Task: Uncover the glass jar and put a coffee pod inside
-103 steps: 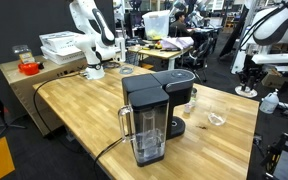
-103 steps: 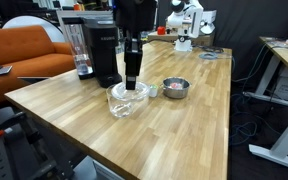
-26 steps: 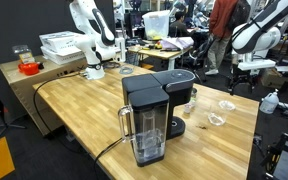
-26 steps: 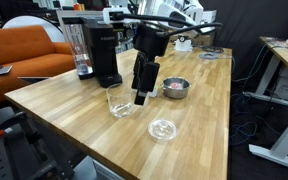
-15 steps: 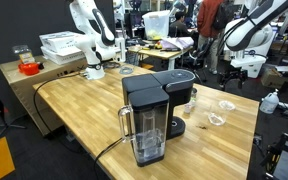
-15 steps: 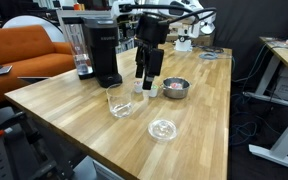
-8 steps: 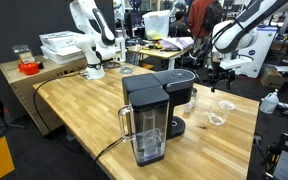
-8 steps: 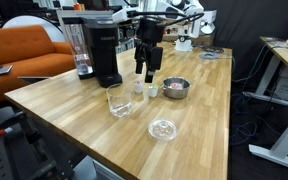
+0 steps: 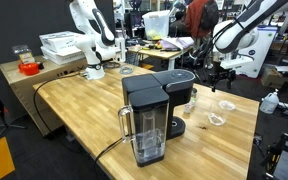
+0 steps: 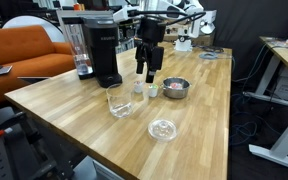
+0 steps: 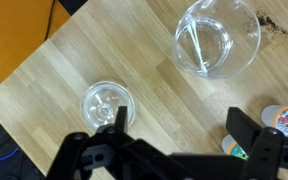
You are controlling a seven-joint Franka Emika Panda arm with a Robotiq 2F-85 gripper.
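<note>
Already uncovered, the glass jar is standing open on the wooden table near the foot of the black coffee machine, while its lid is lying flat on the boards apart from it, nearer the table's front edge. The gripper is hovering over the table with its jaws spread wide and nothing between them, pointing straight down from an arm that is reaching in from the near end of the table. The next move appears to be turning on what looks like a coffee pod, a small pale cup sitting on the boards between the jar and a metal bowl: it is lying almost directly beneath the gripper, with the jar just beside it toward the machine. In the wrist view the jar's round mouth is showing ahead of the fingers, and an orange-and-white disc, likely a pod too, is peeking in at the frame's edge close to one finger; being round, it is offering no long axis to line up with
</note>
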